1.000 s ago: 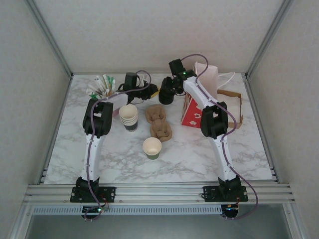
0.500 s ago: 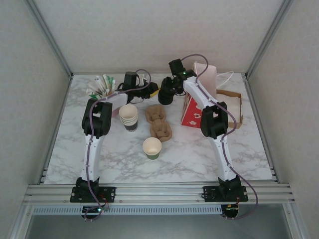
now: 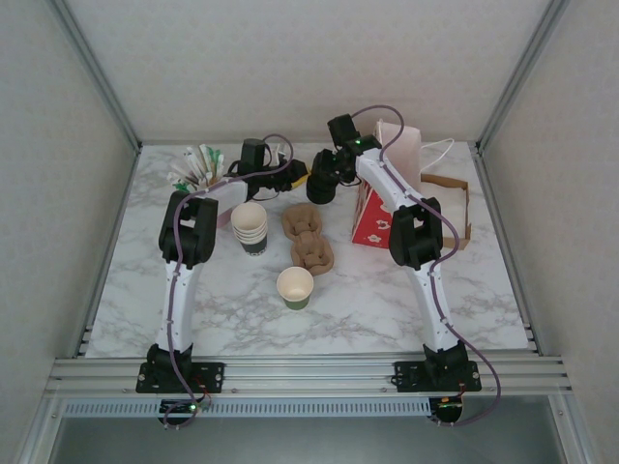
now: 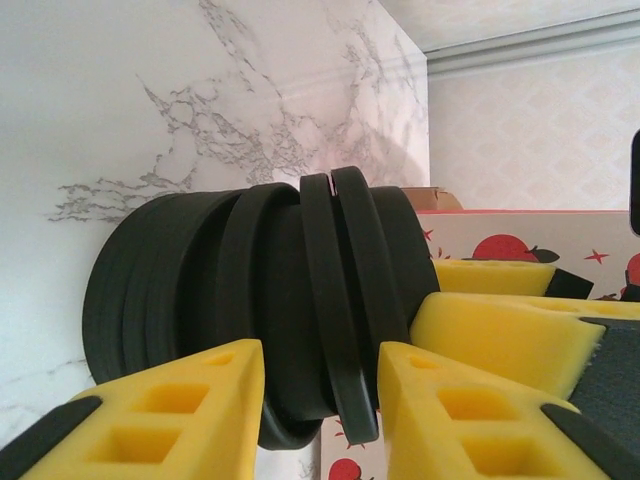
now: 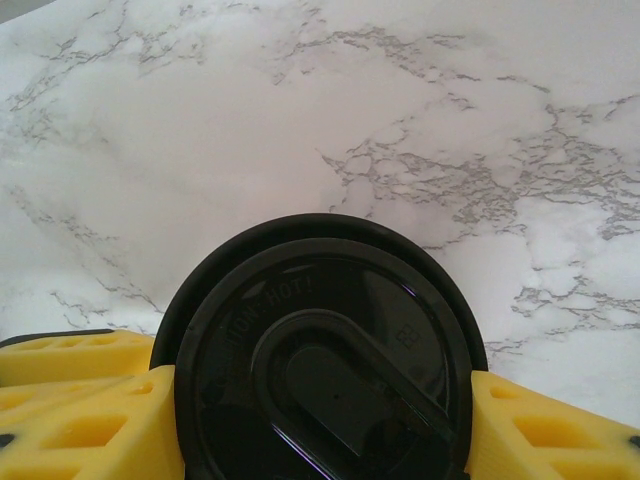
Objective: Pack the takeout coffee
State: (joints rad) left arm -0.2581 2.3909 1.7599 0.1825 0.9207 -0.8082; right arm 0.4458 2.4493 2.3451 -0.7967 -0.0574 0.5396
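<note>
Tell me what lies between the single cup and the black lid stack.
In the top view, the brown pulp carrier lies between the single cup and the lid stack.

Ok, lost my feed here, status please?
Right gripper clamped on black plastic lid stack; left gripper straddling its end lids, grip unclear. Cream paper cup unlidded. Nothing blocking the cup.

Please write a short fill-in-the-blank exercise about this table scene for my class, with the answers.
1. The single paper cup stands open, with no ___ on it.
2. The stack of lids sits between the right gripper's ___ fingers.
3. The stack of cups stands on the ___ arm's side of the cup carrier.
Answers: lid; yellow; left
</note>
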